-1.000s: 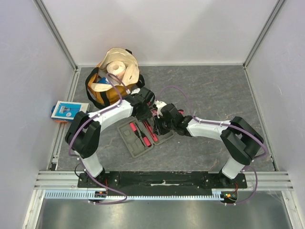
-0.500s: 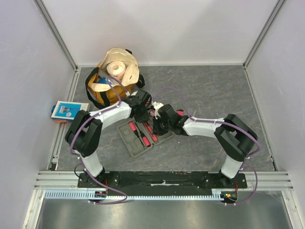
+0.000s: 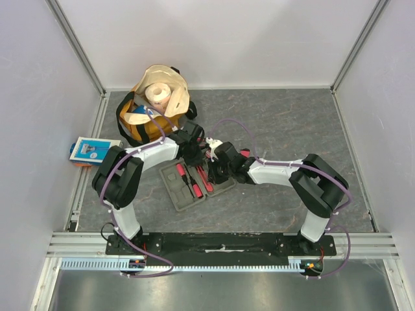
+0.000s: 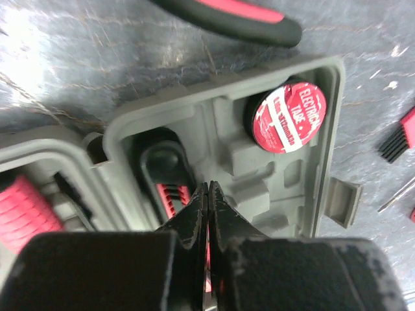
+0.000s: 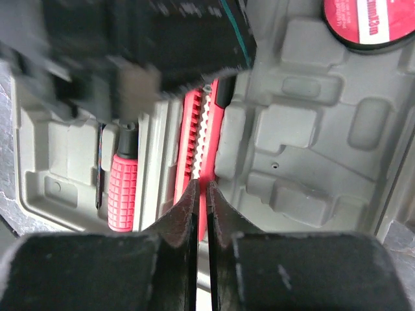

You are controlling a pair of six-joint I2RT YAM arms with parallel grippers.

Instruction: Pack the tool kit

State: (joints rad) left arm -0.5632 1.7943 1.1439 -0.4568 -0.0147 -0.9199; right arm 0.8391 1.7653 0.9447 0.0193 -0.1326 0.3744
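The tool kit's grey case (image 3: 178,194) lies open mid-table, with red-and-black tools (image 3: 193,183) in its slots. Both grippers meet over its far end. My left gripper (image 4: 209,188) is shut with nothing in it, tips down on a red ridged tool (image 4: 170,194) in the case (image 4: 259,162). A red tape roll (image 4: 289,116) sits in a round pocket. My right gripper (image 5: 201,188) is shut to a thin slit, tips against the same red tool (image 5: 201,136). A red screwdriver handle (image 5: 120,191) lies in the slot to its left.
A tan-and-yellow bag with a paper roll (image 3: 155,107) stands behind the case. A blue-and-white packet (image 3: 91,150) lies at the left wall. A red-and-black pliers handle (image 4: 240,16) and small red-black pieces (image 4: 402,136) lie loose on the mat beside the case.
Both grippers have closed. The right gripper has hardly moved, and the left gripper has edged down towards it.
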